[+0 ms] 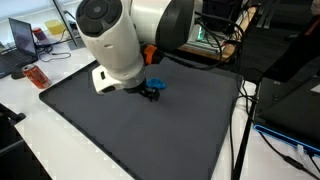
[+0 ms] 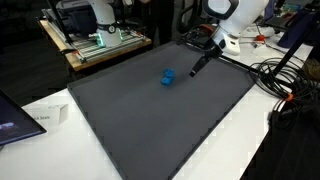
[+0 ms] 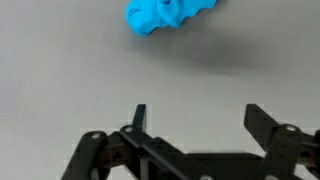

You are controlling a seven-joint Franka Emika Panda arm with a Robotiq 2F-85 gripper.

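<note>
The pincer (image 3: 195, 110) hangs released, holding nothing. Just ahead of it lies a lumpy blue object (image 3: 168, 14) on the grey mat (image 3: 60, 70) — likely light, soft and squashy; best pinched across its narrower middle.

A mat (image 2: 150, 115) lies on the surface (image 2: 250, 140), and a small lump (image 2: 168, 77) sits on it. The gripper (image 2: 193, 70) hangs near the lump, apart from it. In the wrist view the lump (image 3: 165, 14) lies ahead of the gripper (image 3: 195, 110), offset left. A laptop (image 2: 15, 118) sits off the mat's left corner.
</note>
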